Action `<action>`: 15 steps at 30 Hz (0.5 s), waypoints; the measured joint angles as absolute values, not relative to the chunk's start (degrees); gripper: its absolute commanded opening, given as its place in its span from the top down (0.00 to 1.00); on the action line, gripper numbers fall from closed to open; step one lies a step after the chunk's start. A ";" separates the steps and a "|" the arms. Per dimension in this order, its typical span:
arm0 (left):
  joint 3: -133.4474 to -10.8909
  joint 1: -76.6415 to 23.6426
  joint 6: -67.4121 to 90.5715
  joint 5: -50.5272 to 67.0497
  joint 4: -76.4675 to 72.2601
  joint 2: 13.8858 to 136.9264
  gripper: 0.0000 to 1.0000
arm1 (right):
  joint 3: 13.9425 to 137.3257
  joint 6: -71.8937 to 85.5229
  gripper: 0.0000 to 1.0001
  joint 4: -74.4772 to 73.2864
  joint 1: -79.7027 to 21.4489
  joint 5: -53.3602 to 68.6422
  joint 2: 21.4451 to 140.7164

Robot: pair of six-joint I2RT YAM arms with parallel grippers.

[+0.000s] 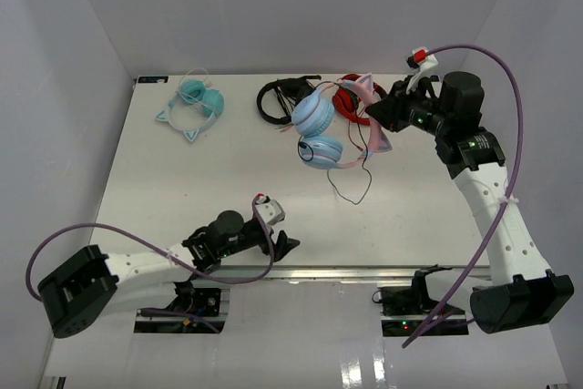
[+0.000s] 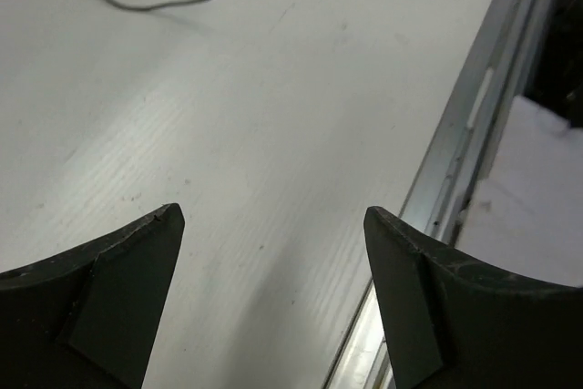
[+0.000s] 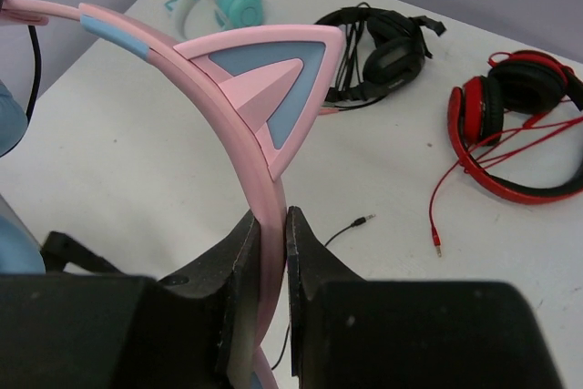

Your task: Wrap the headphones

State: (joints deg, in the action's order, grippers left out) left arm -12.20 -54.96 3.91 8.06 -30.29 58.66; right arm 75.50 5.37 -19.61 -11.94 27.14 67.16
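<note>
The biggest risk sits with the right gripper [image 3: 271,225], whose jaws are clamped on the pink headband [image 3: 264,107] of the headphones [image 1: 328,129] held up over the back of the table, just right of the middle [image 1: 182,189]. The hold is a narrow pinch on a smooth curved band with the blue ear cups [image 1: 314,120] off to one side, so I judge the set could pivot or slip out if it is swung quickly. The cups are clear of the table. Next, the left gripper [image 2: 273,216] is spread wide and empty, low over bare table beside the front rail [image 2: 455,152] and well apart from the headphones. The thin black cable [image 1: 351,190] trails loose toward it, and a limp cord lying flat is easy to miss or to jam against the surface. A smaller hazard is crowding: the red pair [image 1: 346,97] lies just beside the held set and the black pair [image 1: 278,99] near it, so cords could snag and drag. The teal pair [image 1: 196,107] is well apart at the far left. The room is a plain booth, its pale walls [image 1: 273,6] closing in the back and both sides. The table is matte white, faintly ribbed and lightly scuffed, giving the dark cord good contrast but probably little friction.
</note>
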 measured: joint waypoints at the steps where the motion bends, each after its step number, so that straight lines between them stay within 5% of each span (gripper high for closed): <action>1: -11.80 -54.96 3.69 7.10 -31.89 61.01 0.04 | 75.49 4.70 0.92 -19.76 -11.96 28.55 66.70; 6: -16.31 -52.53 8.39 4.34 -36.57 76.00 0.02 | 75.49 2.19 0.92 -20.72 -11.87 33.01 64.28; 15: -43.83 -39.72 47.93 16.40 -26.42 101.82 0.02 | 72.70 0.62 0.92 -21.56 -11.57 34.60 59.37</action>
